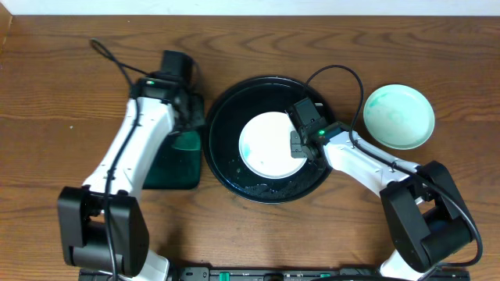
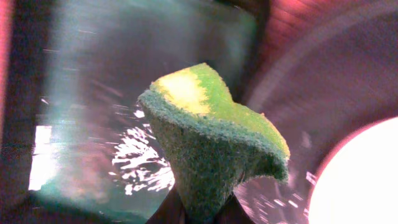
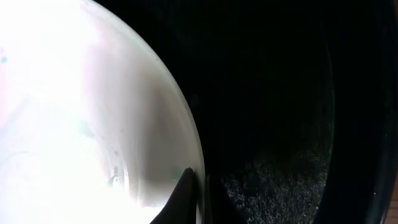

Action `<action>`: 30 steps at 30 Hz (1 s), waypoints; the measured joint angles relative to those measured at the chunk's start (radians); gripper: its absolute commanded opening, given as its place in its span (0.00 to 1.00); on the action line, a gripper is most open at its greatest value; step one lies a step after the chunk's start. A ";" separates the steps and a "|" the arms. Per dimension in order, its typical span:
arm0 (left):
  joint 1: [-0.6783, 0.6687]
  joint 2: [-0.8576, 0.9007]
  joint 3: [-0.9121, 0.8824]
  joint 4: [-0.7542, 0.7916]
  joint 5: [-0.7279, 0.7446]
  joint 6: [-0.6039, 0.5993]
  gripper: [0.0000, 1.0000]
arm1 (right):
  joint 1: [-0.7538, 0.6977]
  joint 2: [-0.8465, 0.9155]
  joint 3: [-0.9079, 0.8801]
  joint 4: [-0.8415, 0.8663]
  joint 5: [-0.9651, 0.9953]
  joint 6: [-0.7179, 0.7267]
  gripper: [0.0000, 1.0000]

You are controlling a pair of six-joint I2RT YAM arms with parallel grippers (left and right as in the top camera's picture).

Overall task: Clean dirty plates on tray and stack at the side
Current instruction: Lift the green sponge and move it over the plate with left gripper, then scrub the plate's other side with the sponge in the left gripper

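A white plate (image 1: 269, 145) lies on the floor of the round black tray (image 1: 221, 148), a little toward the tray's right half, its face bright and nearly clean, with only faint teal specks in the right wrist view (image 3: 81, 106). The right jaws are closed on this plate's right rim. Close up, the dark finger tips (image 3: 185, 194) meet at the plate's edge, with the black tray (image 3: 280, 124) beneath and beside them. Wet speckles glint on the tray floor in front of the plate.

A second plate (image 1: 398, 117), tinted teal across its whole face, sits on the bare wooden table (image 1: 62, 70) to the right of the black tray, apart from its rim. The right arm (image 1: 367, 164) reaches between the two plates, and its cable loops over the tray's far edge.

Left of the black tray, just beside its rim, lies the dark-green rectangular tray (image 1: 173, 165). The left arm (image 1: 137, 144) extends over it. The left jaws are closed on a sponge (image 2: 211, 143), green scouring side outward with yellow showing on top, pinched at its lower end and folded. It hangs above the green tray's wet, shining floor (image 2: 93, 124), with the white plate's edge (image 2: 364, 180) glowing at the lower right.
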 measured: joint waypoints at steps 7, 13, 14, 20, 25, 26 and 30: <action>-0.182 0.008 0.000 0.114 0.087 -0.004 0.07 | 0.000 0.000 0.000 0.004 -0.003 0.000 0.01; -0.312 0.033 0.000 0.220 0.115 -0.059 0.07 | 0.000 0.000 0.000 0.005 -0.006 0.000 0.01; -0.324 0.050 0.000 0.231 0.122 -0.069 0.07 | 0.000 0.000 0.000 0.005 -0.006 0.000 0.01; -0.343 0.198 0.000 0.306 0.201 -0.109 0.07 | 0.000 0.000 0.000 0.004 -0.008 0.000 0.01; -0.343 0.278 0.000 0.326 0.264 -0.144 0.07 | 0.000 0.000 0.000 0.004 -0.008 0.000 0.01; -0.343 0.285 0.000 0.328 0.283 -0.149 0.07 | 0.000 0.000 0.000 0.004 -0.008 0.000 0.01; -0.343 0.293 0.000 0.328 0.352 -0.163 0.07 | 0.000 0.000 0.000 0.004 -0.008 0.000 0.01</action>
